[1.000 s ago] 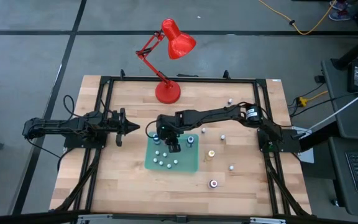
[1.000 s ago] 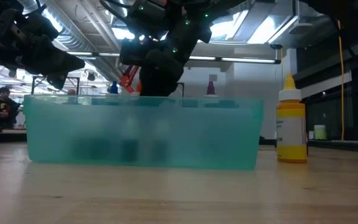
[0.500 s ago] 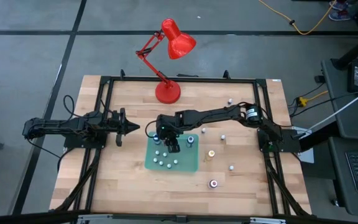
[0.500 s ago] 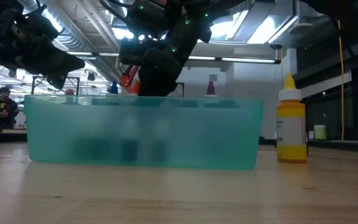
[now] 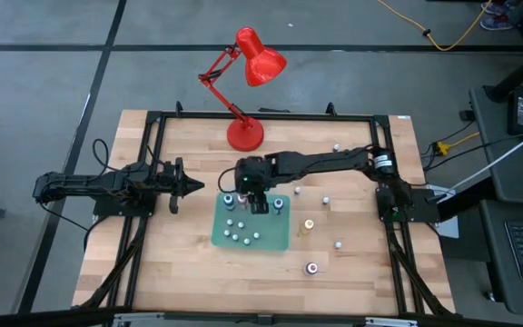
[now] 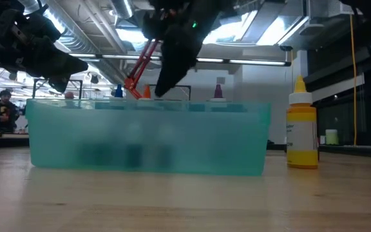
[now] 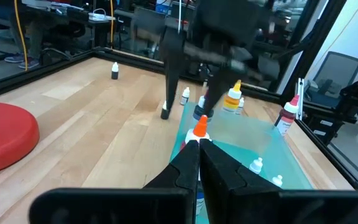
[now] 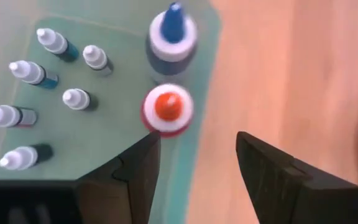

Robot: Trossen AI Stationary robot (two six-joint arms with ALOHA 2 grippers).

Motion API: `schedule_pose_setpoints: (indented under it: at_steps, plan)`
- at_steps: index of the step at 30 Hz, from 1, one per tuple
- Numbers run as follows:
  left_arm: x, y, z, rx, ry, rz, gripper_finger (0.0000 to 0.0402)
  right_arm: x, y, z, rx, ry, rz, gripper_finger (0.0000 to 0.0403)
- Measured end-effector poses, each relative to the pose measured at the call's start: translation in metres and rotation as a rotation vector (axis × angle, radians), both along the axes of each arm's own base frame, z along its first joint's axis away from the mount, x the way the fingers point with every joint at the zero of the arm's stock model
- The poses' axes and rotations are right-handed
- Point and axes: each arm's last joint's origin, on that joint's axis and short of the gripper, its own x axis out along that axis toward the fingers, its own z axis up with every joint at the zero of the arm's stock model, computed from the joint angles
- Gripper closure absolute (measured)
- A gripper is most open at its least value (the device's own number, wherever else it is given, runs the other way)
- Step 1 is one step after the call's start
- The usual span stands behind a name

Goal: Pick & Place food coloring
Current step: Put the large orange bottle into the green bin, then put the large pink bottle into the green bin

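The food coloring bottles stand upright in a shallow teal tray [image 5: 280,238]: several thumb-sized ones with pale caps [image 8: 42,81], a larger orange-tipped one [image 8: 166,109] and a blue-tipped one [image 8: 171,37]. My right gripper [image 5: 259,200] [image 8: 197,155] hangs open above the tray's far edge, fingers pointing down, with the orange-tipped bottle [image 6: 146,92] just below and clear of them. My left gripper [image 5: 192,188] [image 7: 197,163] is shut, held level left of the tray and touching nothing.
More bottles stand loose on the wood right of the tray: a yellow one [image 5: 307,225] [image 6: 301,129], a red one [image 7: 288,115] and small ones [image 5: 339,243]. A red desk lamp's base [image 5: 246,134] sits near the far edge. A black frame [image 5: 152,123] borders the table.
My right gripper has risen out of the tray and drawn a little toward the far edge. The orange-tipped bottle now shows standing in the tray where the gripper had been. My left arm has kept still.
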Motion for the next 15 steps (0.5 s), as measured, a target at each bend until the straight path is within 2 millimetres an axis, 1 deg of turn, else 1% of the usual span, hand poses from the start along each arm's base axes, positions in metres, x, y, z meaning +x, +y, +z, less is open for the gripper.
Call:
schedule_pose_setpoints:
  at_steps: [5, 9, 13, 15]
  plan:
    - [0.000, 0.000, 0.000, 0.000, 0.000, 0.000, 0.0390, -0.017, -0.001, 0.026, -0.023, 0.009, -0.036, 0.0192]
    - [0.000, 0.000, 0.000, 0.000, 0.000, 0.000, 0.0389, -0.037, 0.003, 0.051, -0.066, 0.030, -0.064, 0.0193]
    - [0.000, 0.000, 0.000, 0.000, 0.000, 0.000, 0.0393, -0.063, 0.019, 0.083, -0.119, 0.019, -0.033, 0.0197]
    - [0.000, 0.000, 0.000, 0.000, 0.000, 0.000, 0.0394, -0.081, 0.032, 0.100, -0.125, 0.021, -0.025, 0.0200]
